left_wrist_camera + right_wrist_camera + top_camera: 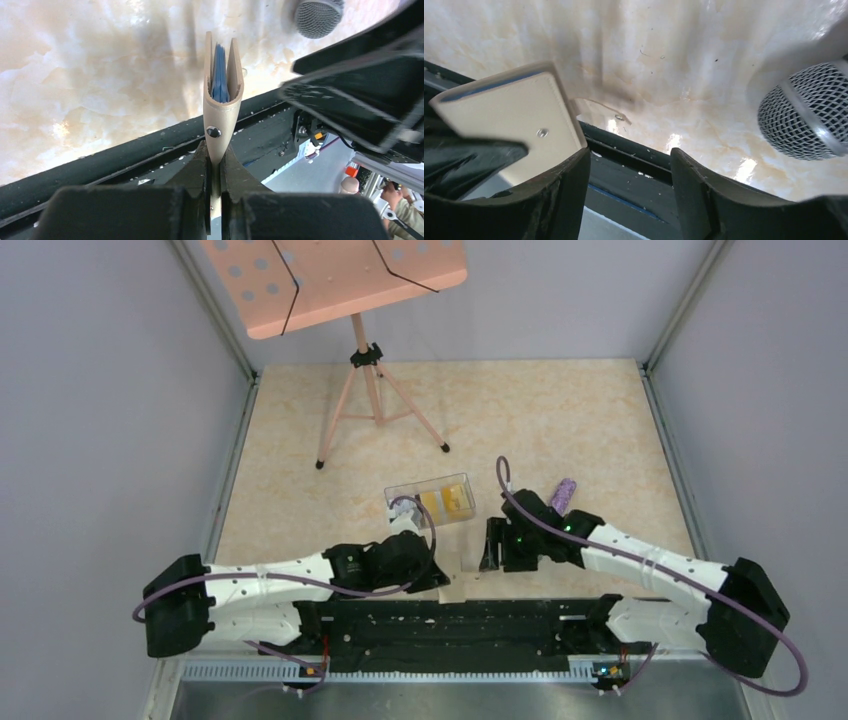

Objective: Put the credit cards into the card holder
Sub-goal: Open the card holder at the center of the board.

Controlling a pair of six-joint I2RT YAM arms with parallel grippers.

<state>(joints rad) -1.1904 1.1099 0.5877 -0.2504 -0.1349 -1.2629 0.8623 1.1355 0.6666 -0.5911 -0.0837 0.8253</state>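
- One tan card holder (220,125) is clamped on edge in the left gripper (214,155), above the near edge of the marbled beige table (560,410), grey walls around
- Its parted leaves open away from the fingers, blue lining showing
- Right gripper (629,160) is just beside it, jaws apart, empty
- Yellow credit cards (447,502) lie in a clear box (410,490) behind; a microphone (801,112) and a pink music stand (350,280) are farther out

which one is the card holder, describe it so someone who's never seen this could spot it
Look at the near edge of the table, between the two arms. The left gripper is shut on the card holder, a small flat wallet held on edge. Unlike the clear plastic box farther back, it is tan with a dark snap dot and blue lining.
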